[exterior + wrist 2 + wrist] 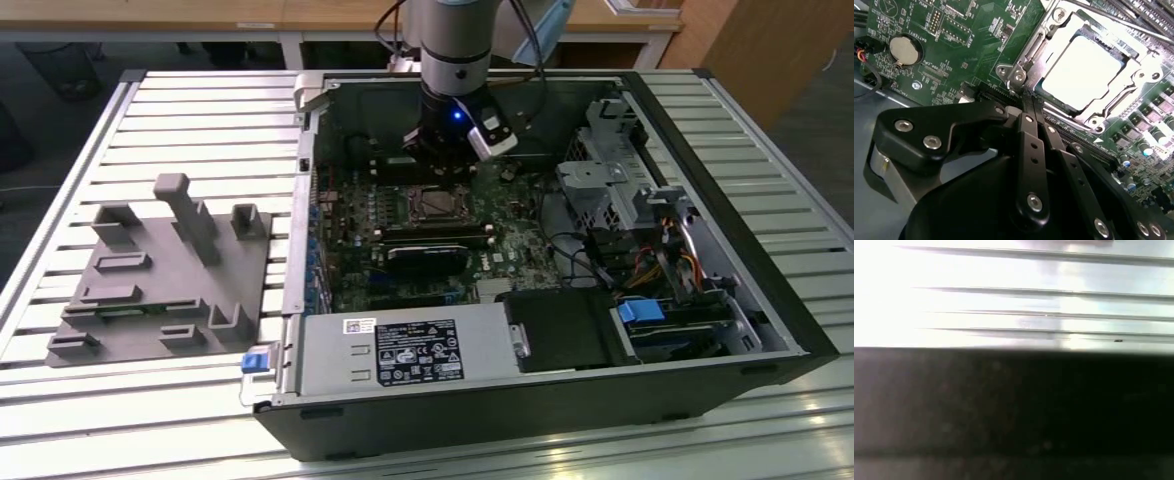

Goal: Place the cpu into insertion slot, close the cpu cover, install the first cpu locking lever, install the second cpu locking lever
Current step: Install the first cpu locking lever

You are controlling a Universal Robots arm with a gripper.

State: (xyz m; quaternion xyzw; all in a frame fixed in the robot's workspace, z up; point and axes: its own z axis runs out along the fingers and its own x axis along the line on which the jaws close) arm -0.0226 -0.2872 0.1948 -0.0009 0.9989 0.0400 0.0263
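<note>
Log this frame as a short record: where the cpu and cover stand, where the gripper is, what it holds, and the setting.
cpu: seated in the socket on the green board, bright metal top showing
cpu cover: silvery frame lying down around the cpu
gripper: fingers shut together, holding nothing, tips at the socket's hinge corner
arm: reaching down into the open computer case
beside the case: grey fixture block on the slatted table, at the exterior view's left

1. The matt black plastic-looking gripper (1030, 107), lower half of the second wrist view, carries shiny silver screw heads.
2. The square cpu with pale metal top (1081, 75), upper right, looks smooth and glaring.
3. The thin silvery metal cpu cover frame (1030, 52) gleams.
4. The glossy green circuit board (964, 45) fills the upper left.
</note>
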